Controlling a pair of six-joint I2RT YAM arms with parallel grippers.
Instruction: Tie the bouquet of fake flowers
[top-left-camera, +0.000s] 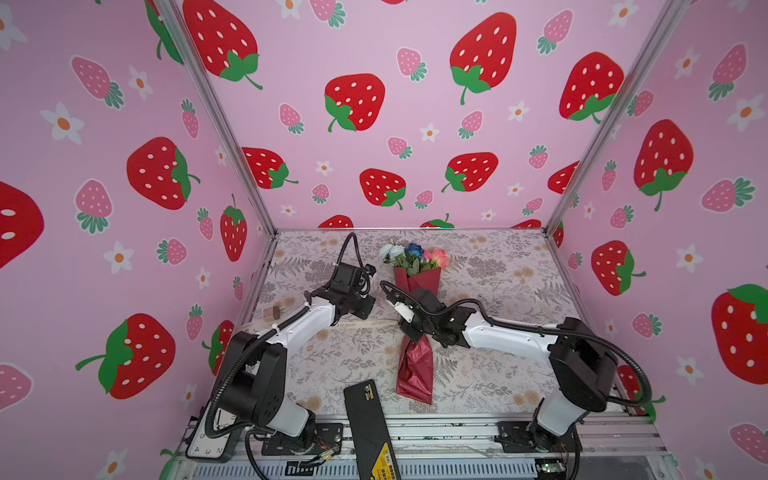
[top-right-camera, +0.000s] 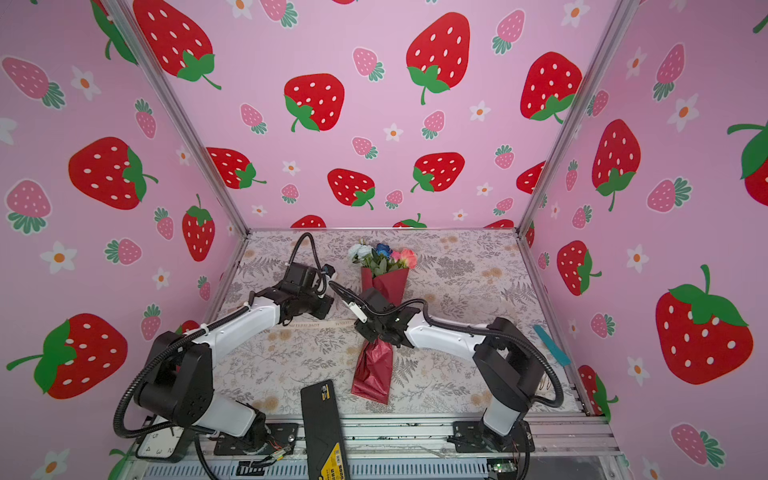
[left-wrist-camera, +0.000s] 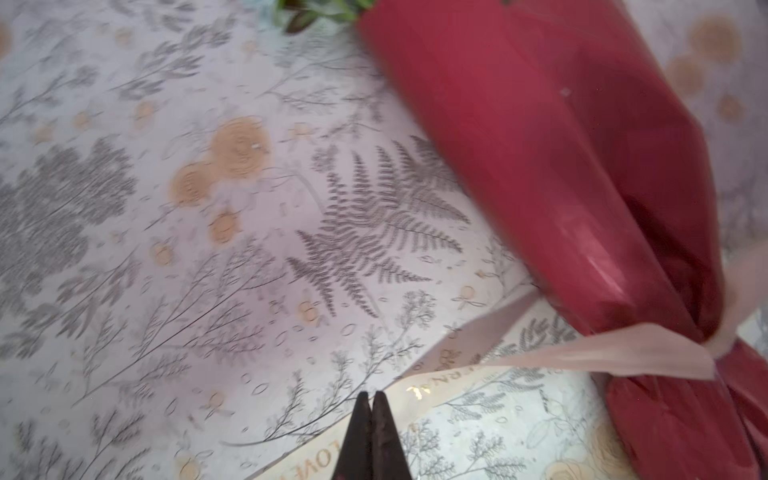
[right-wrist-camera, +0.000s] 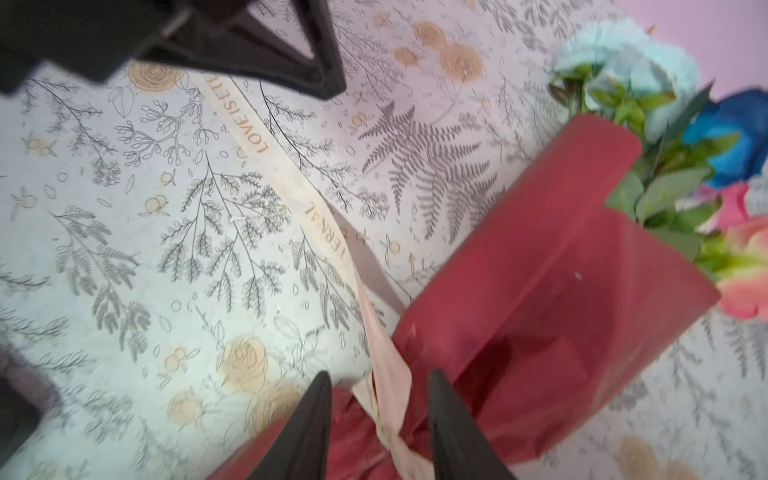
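the bouquet of fake flowers (top-left-camera: 417, 368), pale blue, dark blue and pink-coral blooms in glossy dark red wrapping paper, lay flat near the middle of the fern-printed bench (top-left-camera: 505, 376). its blooms pointed at the far edge and its crumpled tail at the near edge.

a cream ribbon with gold lettering (top-left-camera: 360, 323) was round the narrow waist of the wrap. in the right wrist view it looked twisted or crossed once there, and a long strand trailed over the bench toward the left edge. no bow or finished knot showed.

the left end effector (left-wrist-camera: 374, 409) had its tips together just over that lettered strand. whether ribbon was caught between them could not be told.

the right end effector (right-wrist-camera: 379, 384) had its jaws apart, astride the twisted ribbon and the gathered red paper at the waist. whether they pressed on it was unclear.

by my reading the task was partway. the wrap round the stems and a first crossing seemed done. drawing the ends tight and closing a proper knot or bow seemed left.
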